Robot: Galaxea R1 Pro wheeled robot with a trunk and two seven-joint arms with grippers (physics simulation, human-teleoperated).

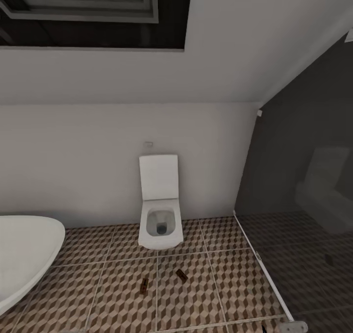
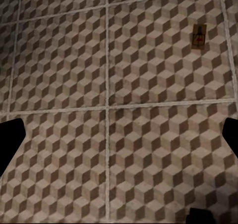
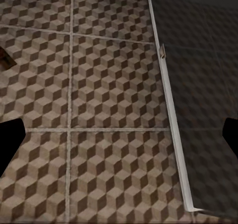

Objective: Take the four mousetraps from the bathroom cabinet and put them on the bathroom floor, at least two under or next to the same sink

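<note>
Now 2 mousetraps (image 1: pixel 144 286) (image 1: pixel 182 274) flat on bathroom floor (image 1: pixel 113 294) just in front of toilet (image 1: pixel 160 210), apart; both fingers pairs spread wide, holding nothing

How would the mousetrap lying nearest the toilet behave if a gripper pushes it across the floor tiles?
The mousetrap lies flat and looks thin, so it would probably slide, not roll or tip. It looks small beside the toilet, so likely light. The grout lines of the floor tiles might catch its edge.
</note>
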